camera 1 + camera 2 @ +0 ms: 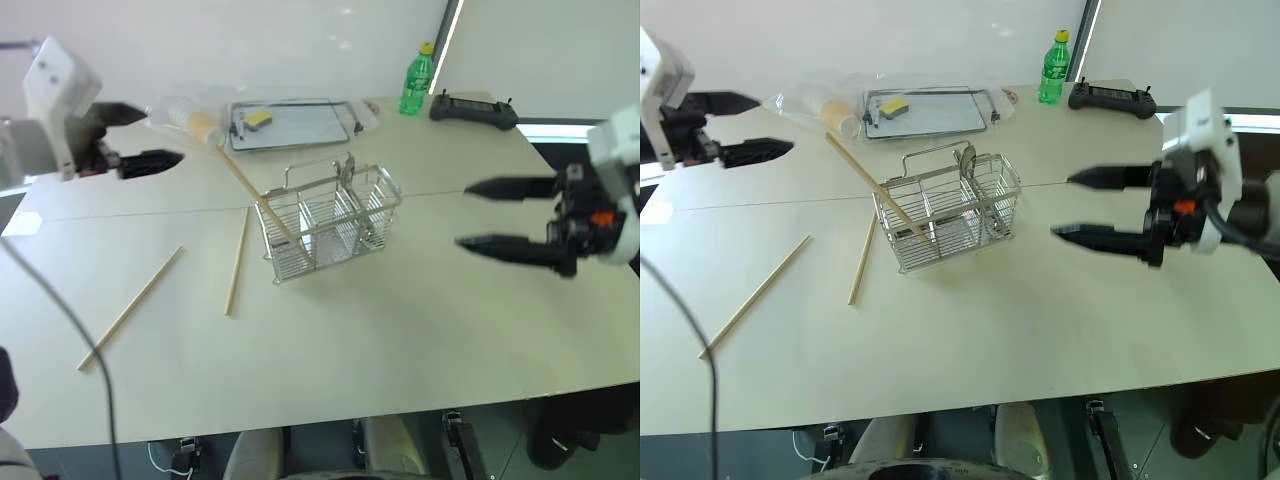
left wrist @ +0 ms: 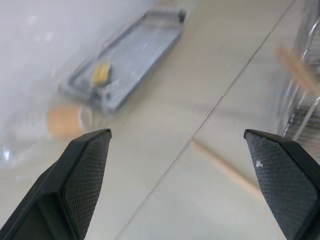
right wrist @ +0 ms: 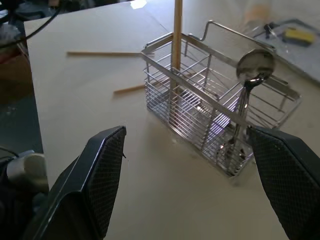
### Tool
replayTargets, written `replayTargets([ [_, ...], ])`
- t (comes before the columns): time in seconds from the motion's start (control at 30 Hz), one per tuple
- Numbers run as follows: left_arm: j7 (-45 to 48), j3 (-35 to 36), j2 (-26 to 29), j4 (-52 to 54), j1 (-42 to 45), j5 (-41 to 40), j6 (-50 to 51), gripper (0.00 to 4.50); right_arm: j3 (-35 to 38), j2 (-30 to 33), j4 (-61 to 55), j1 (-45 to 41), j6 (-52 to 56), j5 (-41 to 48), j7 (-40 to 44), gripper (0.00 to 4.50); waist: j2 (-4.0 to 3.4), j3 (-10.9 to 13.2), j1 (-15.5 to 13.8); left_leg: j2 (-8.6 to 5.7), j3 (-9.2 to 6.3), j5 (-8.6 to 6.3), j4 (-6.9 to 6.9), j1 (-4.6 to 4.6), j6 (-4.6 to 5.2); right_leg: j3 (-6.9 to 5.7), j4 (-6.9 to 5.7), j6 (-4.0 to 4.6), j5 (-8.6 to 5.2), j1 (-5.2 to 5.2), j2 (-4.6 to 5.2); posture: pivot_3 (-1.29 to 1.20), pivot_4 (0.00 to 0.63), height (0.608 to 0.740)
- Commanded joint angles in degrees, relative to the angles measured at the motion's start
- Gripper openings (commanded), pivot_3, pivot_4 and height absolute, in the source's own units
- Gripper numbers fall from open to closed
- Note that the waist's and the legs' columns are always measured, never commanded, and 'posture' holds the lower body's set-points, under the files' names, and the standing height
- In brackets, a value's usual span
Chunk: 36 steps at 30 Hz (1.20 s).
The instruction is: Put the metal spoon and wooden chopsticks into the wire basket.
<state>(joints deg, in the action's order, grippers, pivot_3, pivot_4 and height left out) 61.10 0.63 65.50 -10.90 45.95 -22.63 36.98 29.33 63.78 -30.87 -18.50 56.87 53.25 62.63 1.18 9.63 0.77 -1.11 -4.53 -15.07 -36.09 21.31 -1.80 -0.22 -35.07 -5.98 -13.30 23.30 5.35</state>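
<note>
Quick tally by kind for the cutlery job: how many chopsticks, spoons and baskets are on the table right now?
Wooden chopsticks: 3 — one leaning in the basket, two on the table
Metal spoon: 1, standing in the basket
Wire basket: 1
Total: 5

Spoon (image 3: 254, 67) + 1 chopstick (image 1: 876, 187) in basket (image 1: 950, 213); 2 chopsticks (image 1: 754, 296) left.

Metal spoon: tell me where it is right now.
The metal spoon stands bowl-up in an end compartment of the wire basket at mid-table, at the opposite end from the chopstick leaning in it.
</note>
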Motion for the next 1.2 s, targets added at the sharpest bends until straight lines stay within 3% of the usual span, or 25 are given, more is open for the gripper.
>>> replayTargets([
  [0.03,2.8,-4.7,1.3,-6.5,2.2,6.4,-0.6,4.5,4.2,-1.1,-5.8,4.7,-1.3,0.8,-2.0,3.95,0.1,0.0,-0.3,0.01,-0.01,0.0,-0.04,0.0,0.0,-0.01,0.0,0.03,-0.02,-0.04,0.0,0.0,0.15,0.709],
  [0.27,5.0,-15.4,-5.7,-24.1,8.0,19.2,-5.8,4.5,5.2,-4.9,-12.5,11.5,-3.1,3.4,-8.1,3.95,0.32,-0.1,-1.2,-0.04,0.04,0.01,-0.15,0.13,-0.02,-0.01,0.09,0.08,0.01,-0.08,0.15,0.0,0.15,0.709],
  [0.53,5.9,-23.6,-15.2,-39.2,12.1,30.9,-12.3,4.5,4.7,-4.3,-12.5,10.6,-3.0,7.7,-14.4,3.95,0.43,-0.1,-1.5,-0.05,0.03,0.0,-0.1,0.21,-0.01,-0.03,0.1,-0.09,0.05,-0.02,0.15,0.0,0.15,0.709],
  [0.8,4.1,-23.5,-22.2,-44.6,12.4,34.5,-14.5,4.5,2.8,-0.8,-9.5,6.5,-2.2,12.6,-17.8,3.95,0.24,-0.2,-1.7,-0.04,0.01,0.01,-0.14,0.11,-0.01,-0.04,0.1,0.02,-0.01,-0.13,0.24,0.0,0.15,0.709],
  [1.13,5.3,-22.3,-24.9,-46.9,13.1,36.8,-14.0,4.5,2.1,0.7,-8.6,5.9,-2.9,13.6,-20.0,3.95,-0.21,-0.5,-1.8,-0.05,0.01,0.01,-0.19,0.01,-0.01,-0.13,0.09,-0.11,-0.09,-0.36,0.3,0.0,0.15,0.709],
  [1.17,5.7,-22.2,-25.1,-46.8,13.3,36.9,-13.5,4.09,2.1,0.7,-8.6,6.0,-3.0,13.6,-20.1,3.99,-0.21,-0.5,-1.8,-0.05,0.01,0.01,-0.19,0.02,-0.01,-0.13,0.09,-0.23,-0.17,-0.36,0.3,0.0,0.15,0.709],
  [1.2,6.3,-22.2,-25.3,-46.8,13.5,36.9,-13.0,3.97,2.1,0.7,-8.7,6.0,-3.1,13.6,-20.2,3.99,-0.21,-0.5,-1.8,-0.05,0.01,0.01,-0.19,0.03,-0.01,-0.13,0.09,-0.25,-0.18,-0.36,0.3,0.0,0.15,0.709],
])
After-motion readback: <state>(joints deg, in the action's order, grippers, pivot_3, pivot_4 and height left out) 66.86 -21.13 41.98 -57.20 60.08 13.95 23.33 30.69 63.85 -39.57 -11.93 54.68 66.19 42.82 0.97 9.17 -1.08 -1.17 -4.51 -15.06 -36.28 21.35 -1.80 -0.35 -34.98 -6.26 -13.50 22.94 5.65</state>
